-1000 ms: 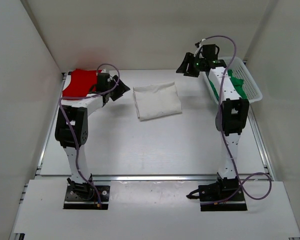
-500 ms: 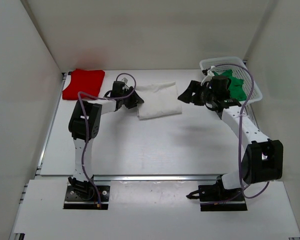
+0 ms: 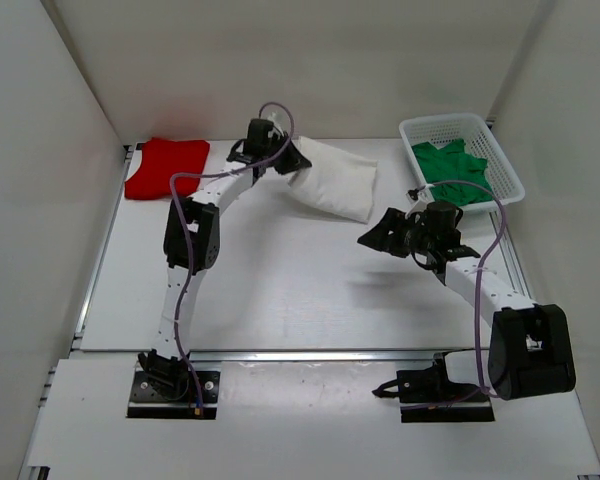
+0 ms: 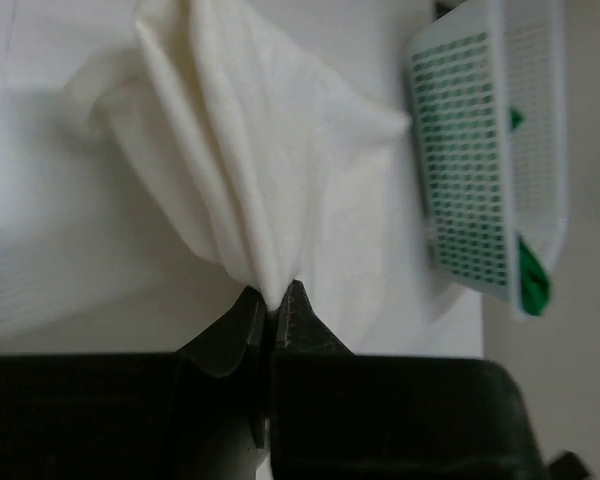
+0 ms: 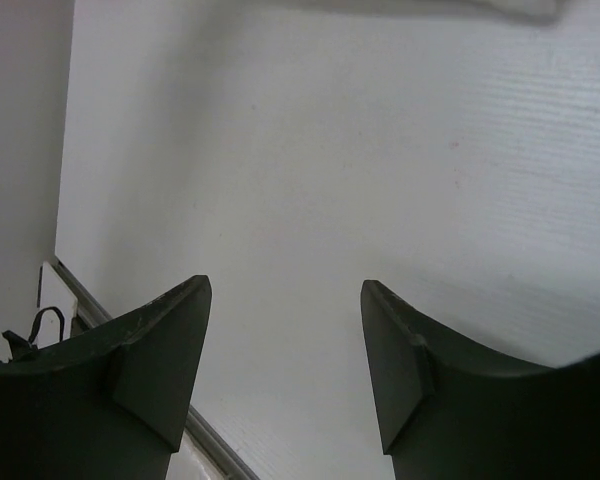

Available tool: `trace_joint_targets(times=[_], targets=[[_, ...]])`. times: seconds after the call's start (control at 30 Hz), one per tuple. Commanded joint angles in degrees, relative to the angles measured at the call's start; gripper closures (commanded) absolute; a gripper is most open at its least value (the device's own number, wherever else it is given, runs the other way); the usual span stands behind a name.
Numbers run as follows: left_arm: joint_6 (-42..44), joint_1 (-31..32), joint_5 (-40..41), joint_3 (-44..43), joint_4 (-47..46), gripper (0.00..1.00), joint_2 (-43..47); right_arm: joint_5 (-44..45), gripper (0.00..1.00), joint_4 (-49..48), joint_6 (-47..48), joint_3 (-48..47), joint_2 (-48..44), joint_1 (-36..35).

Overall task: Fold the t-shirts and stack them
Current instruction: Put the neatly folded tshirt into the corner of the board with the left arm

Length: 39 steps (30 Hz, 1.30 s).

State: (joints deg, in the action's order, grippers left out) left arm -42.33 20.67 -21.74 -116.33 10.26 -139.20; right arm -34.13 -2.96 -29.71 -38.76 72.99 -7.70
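The folded white t-shirt (image 3: 335, 186) hangs bunched from my left gripper (image 3: 298, 160), lifted off the table at the back centre. In the left wrist view the left gripper (image 4: 274, 296) is shut on a pinched edge of the white t-shirt (image 4: 270, 170), which drapes away from the tips. The red t-shirt (image 3: 167, 166) lies folded at the back left. The green t-shirt (image 3: 454, 164) sits in the white mesh basket (image 3: 505, 175). My right gripper (image 3: 372, 238) hovers open over bare table right of centre, and the right gripper (image 5: 286, 290) has nothing between its fingers.
The basket (image 4: 485, 150) stands at the back right, close to the hanging white cloth. White walls enclose the table on three sides. A metal rail (image 3: 310, 353) runs along the near edge of the table.
My left gripper closed on the white t-shirt's left edge and lifted it up and back. The right arm swung away from the basket and down toward the table's middle, jaws wide.
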Motion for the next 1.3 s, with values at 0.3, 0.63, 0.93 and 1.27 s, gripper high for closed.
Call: trace_joint_targets(times=[0.3, 0.63, 0.93, 1.27], targets=[[1.82, -29.51, 3.87, 16.78, -7.6, 0.95, 27.65, -4.72, 0.4, -5.91, -0.96, 4.93, -2.51, 0.59], [-20.42, -42.99, 0.02, 56.36, -30.9, 0.01, 35.56, -5.86, 0.38, -6.09, -1.22, 5.19, -2.06, -4.07], [-23.59, -40.89, 9.61, 71.67, -30.21, 0.01, 52.08, -1.39, 0.38, -3.99, -1.05, 4.41, -5.4, -3.28], [-5.75, -0.93, 17.0, 65.88, -21.16, 0.02, 59.83, 18.47, 1.0, 11.56, 7.3, -25.12, 7.93, 9.52]])
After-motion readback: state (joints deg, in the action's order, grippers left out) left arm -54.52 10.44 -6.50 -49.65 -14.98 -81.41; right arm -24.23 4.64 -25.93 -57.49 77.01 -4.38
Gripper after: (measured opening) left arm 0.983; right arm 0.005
